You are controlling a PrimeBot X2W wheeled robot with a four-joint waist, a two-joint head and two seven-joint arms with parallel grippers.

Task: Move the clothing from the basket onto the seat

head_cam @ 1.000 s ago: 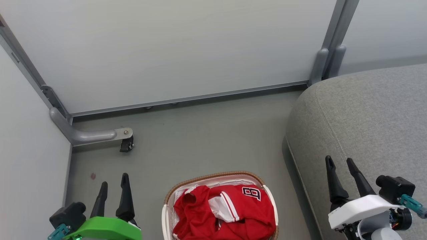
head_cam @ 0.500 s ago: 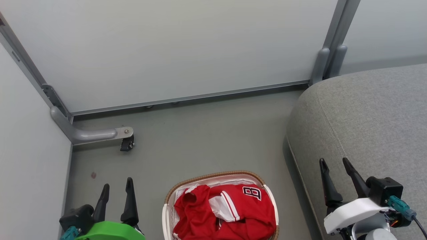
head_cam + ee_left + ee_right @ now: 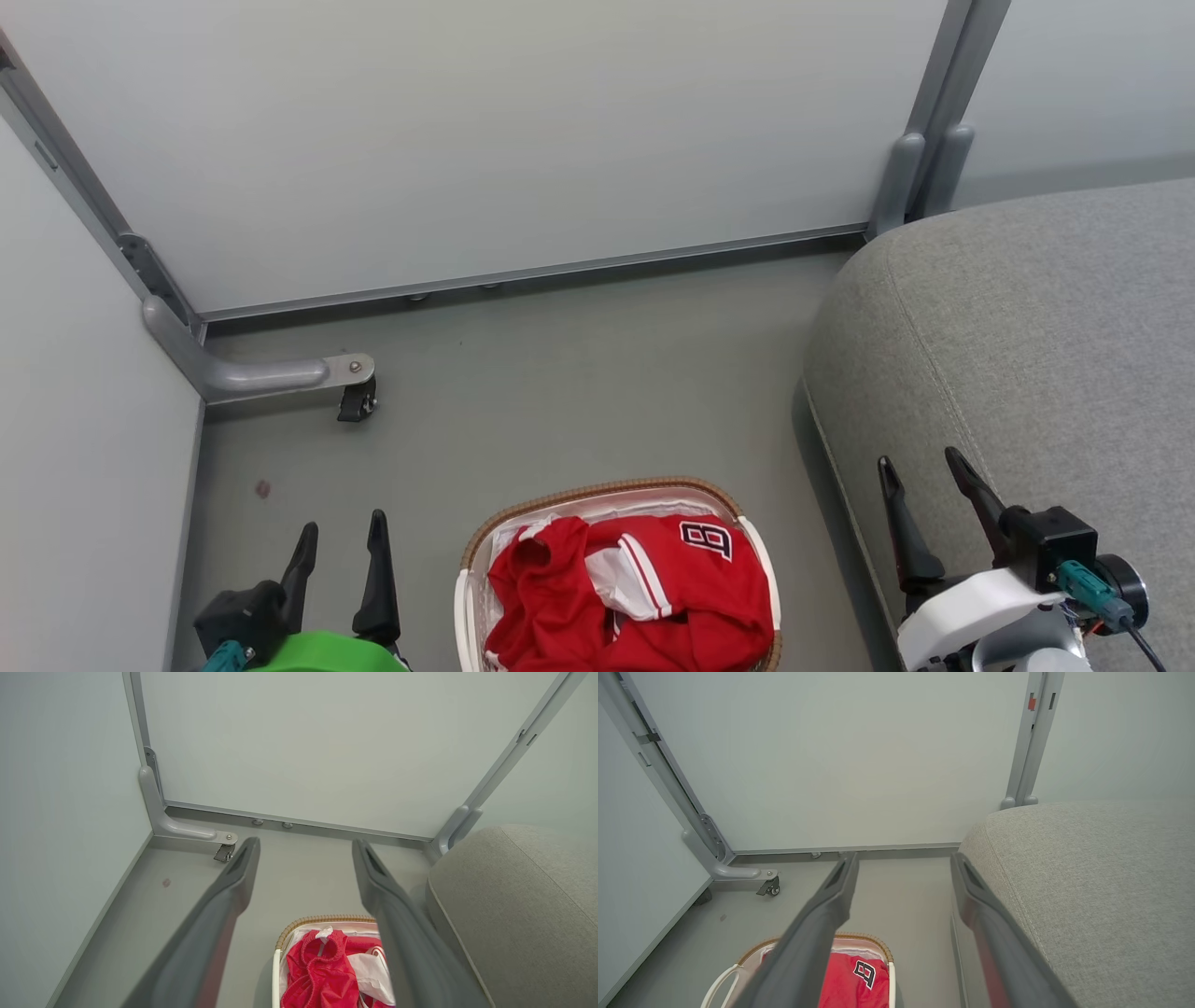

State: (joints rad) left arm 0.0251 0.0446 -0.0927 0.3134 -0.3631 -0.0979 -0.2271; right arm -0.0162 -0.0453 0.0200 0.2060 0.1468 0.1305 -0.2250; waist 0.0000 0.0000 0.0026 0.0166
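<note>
The clothing (image 3: 635, 597) is lying bunched in the basket (image 3: 597, 492) at the bottom centre of the head view. It is a red heap with white stripes, and a black white-edged patch is facing up near its upper right. None of it is lying on the seat (image 3: 1027, 327), which is rising along the right side of the frame, near the basket with a strip of floor (image 3: 560, 373) between them. The basket is sitting on the floor, so the garments are lying lower than the cushion top, and any transfer is going to need a lift up and to the right.

The left gripper (image 3: 343, 521) is hovering at the lower left of the head view, beside the basket, with its two fingers standing apart and holding nothing. The right gripper (image 3: 917, 456) is hanging at the lower right, over the seat's near edge, its fingers likewise spread and empty. In the left wrist view the heap is showing at the bottom of the frame between the parted fingers (image 3: 233, 891), which suggests this arm is lining up on the pile. Both arms are flanking the basket with jaws wide, I judge, so that either one is ready to drop onto the loose cloth; the grasp is not yet begun
</note>
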